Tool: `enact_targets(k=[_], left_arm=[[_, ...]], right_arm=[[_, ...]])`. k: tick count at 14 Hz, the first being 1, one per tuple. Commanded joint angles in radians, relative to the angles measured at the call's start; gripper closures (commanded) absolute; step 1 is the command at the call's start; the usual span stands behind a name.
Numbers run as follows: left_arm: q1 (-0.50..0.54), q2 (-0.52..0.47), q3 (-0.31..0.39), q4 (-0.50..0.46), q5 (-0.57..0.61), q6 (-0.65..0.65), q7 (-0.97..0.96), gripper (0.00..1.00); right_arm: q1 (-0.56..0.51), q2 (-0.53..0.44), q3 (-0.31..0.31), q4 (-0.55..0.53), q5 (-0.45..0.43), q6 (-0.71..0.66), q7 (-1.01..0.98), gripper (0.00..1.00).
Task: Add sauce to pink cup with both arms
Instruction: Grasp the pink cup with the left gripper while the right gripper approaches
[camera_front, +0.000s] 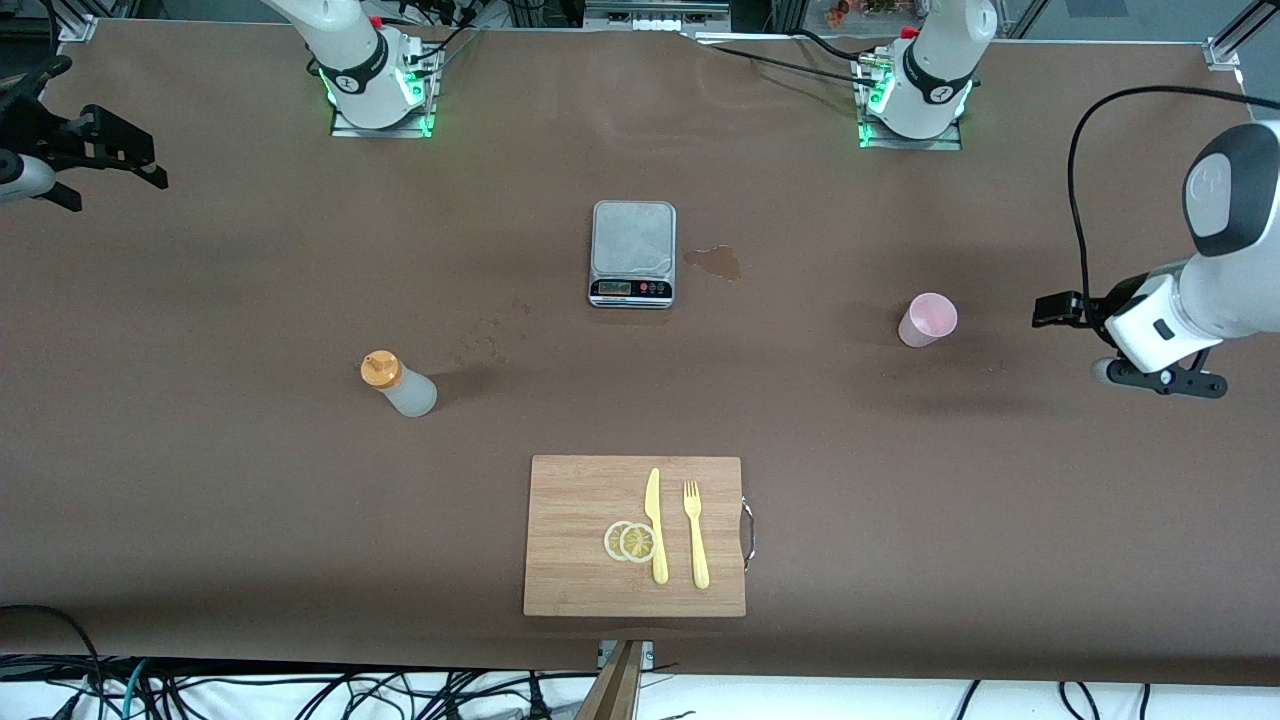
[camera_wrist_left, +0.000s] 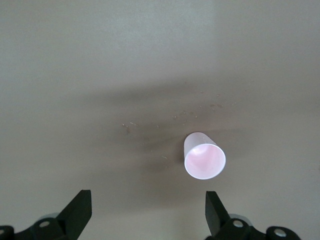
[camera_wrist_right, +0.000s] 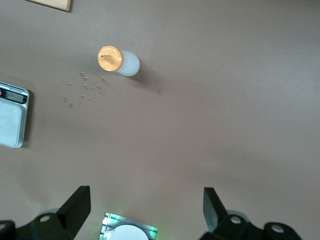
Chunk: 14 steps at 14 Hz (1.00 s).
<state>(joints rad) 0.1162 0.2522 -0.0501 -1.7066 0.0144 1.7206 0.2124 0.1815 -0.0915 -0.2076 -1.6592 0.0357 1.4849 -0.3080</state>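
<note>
1. The pink cup (camera_front: 928, 319) is seen upright on the brown table (camera_front: 200, 500), toward the left arm's end.
2. The left gripper (camera_wrist_left: 148, 215) is held above the table well short of the cup, fingers spread wide apart, nothing gripped.
3. The sauce (camera_front: 397, 383) is stood toward the right arm's end, nearer the front camera than the scale (camera_front: 633, 253).
4. The right gripper (camera_wrist_right: 146, 212) is held high at its table end, fingers parted, empty.
</note>
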Motion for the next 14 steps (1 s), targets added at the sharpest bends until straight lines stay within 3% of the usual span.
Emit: enact_targets(k=[1, 3, 7, 11, 14], left_arm=[[0.016, 0.009, -0.004, -0.048, -0.005, 0.060, 0.047, 0.00], [0.019, -0.026, -0.007, -0.160, -0.005, 0.143, 0.048, 0.00], [0.016, -0.047, -0.024, -0.290, -0.008, 0.276, 0.088, 0.00], [0.014, -0.053, -0.052, -0.462, -0.022, 0.460, 0.090, 0.00], [0.013, -0.051, -0.068, -0.476, -0.021, 0.470, 0.094, 0.00]], right_arm=[[0.001, -0.008, 0.010, 0.001, 0.029, -0.014, -0.061, 0.00], [0.000, -0.004, 0.007, 0.001, 0.068, -0.009, -0.097, 0.00], [0.000, 0.025, 0.007, 0.003, 0.085, 0.038, -0.102, 0.00], [-0.010, 0.065, 0.004, 0.004, 0.162, 0.092, -0.180, 0.00], [-0.022, 0.107, -0.004, 0.003, 0.239, 0.124, -0.304, 0.00]])
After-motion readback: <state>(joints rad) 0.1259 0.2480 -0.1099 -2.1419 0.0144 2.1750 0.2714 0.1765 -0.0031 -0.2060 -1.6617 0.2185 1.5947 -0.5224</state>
